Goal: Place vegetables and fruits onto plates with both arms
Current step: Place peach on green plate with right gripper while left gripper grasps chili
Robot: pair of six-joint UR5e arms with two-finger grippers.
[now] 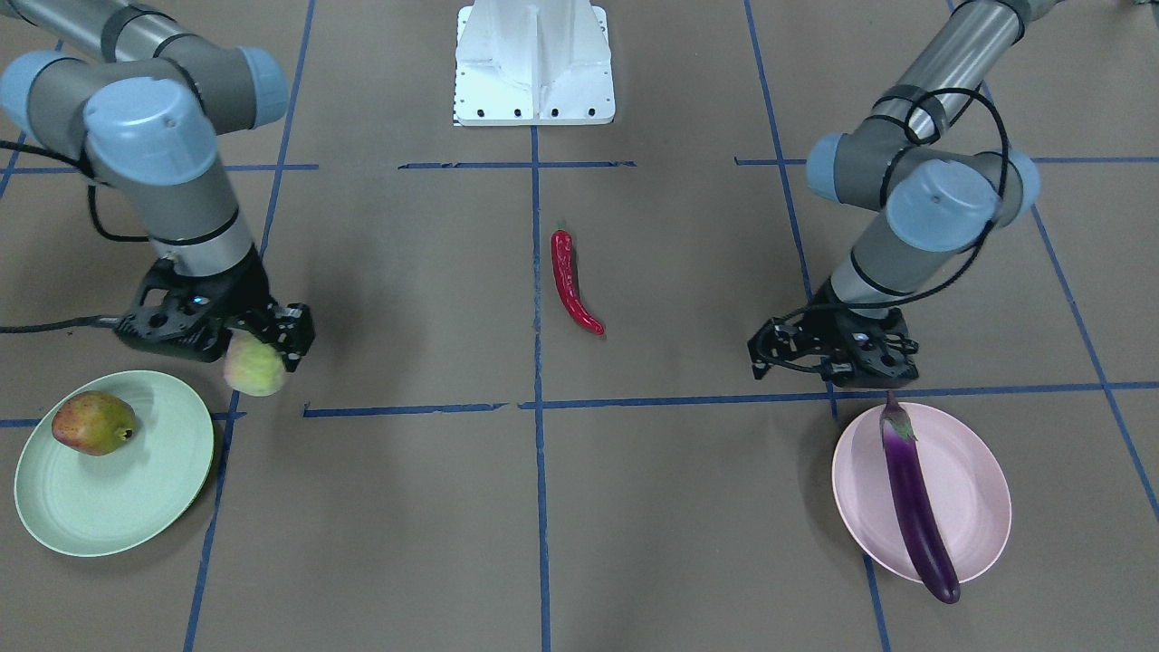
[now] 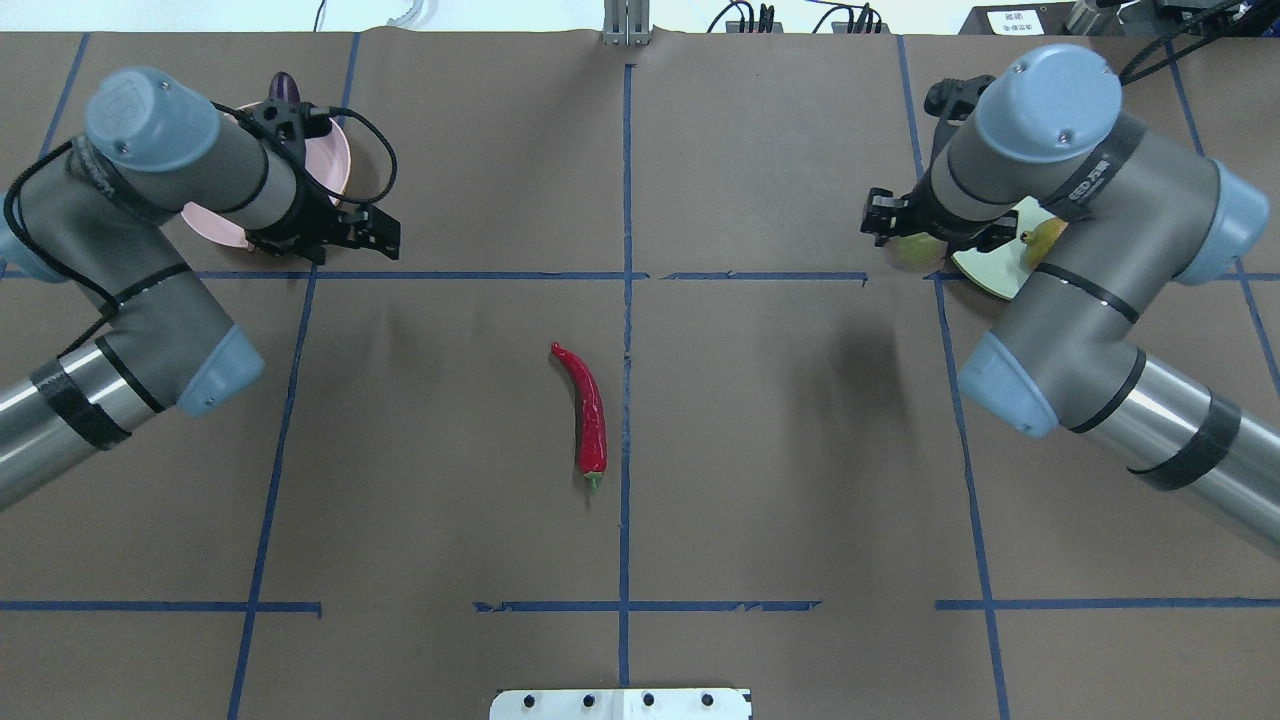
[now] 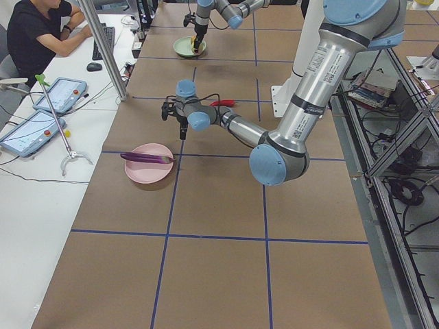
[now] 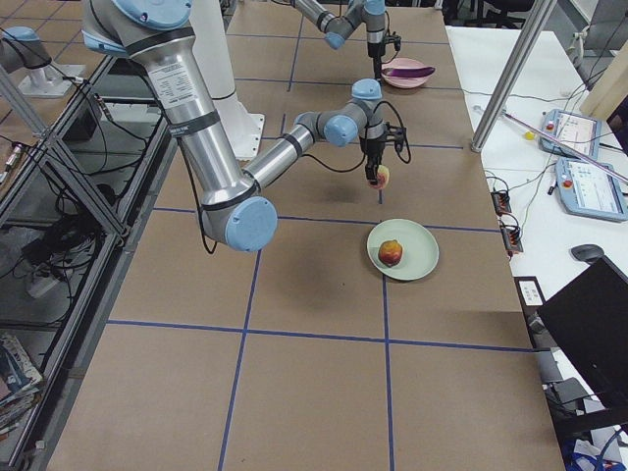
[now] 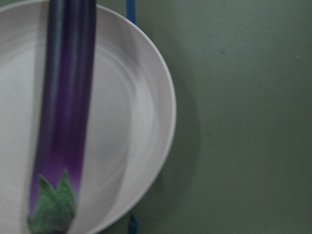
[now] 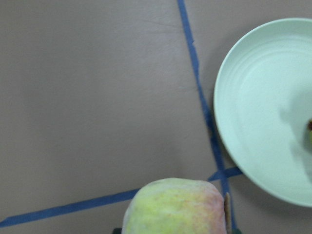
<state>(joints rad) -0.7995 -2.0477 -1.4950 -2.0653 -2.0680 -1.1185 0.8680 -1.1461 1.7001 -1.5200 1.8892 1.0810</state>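
My right gripper (image 1: 260, 355) is shut on the pale green fruit with a pink blush (image 1: 255, 367) and holds it above the table, just beside the pale green plate (image 1: 113, 507). The fruit also shows in the right wrist view (image 6: 175, 207). The red-and-yellow-green mango (image 1: 93, 423) lies on that plate. The purple eggplant (image 1: 914, 503) lies across the pale pink plate (image 1: 973, 489), its far end over the rim. My left gripper (image 1: 838, 367) looks open and empty, above the plate's edge by the eggplant's stem. The red chili (image 1: 572, 285) lies on the table between the arms.
The white base block (image 1: 534, 63) stands at the robot's side of the table. Blue tape lines cross the brown table. An operator (image 3: 41, 34) sits at a side desk with tablets (image 3: 58, 96). A metal post (image 3: 103, 48) stands at the middle of the table's far edge.
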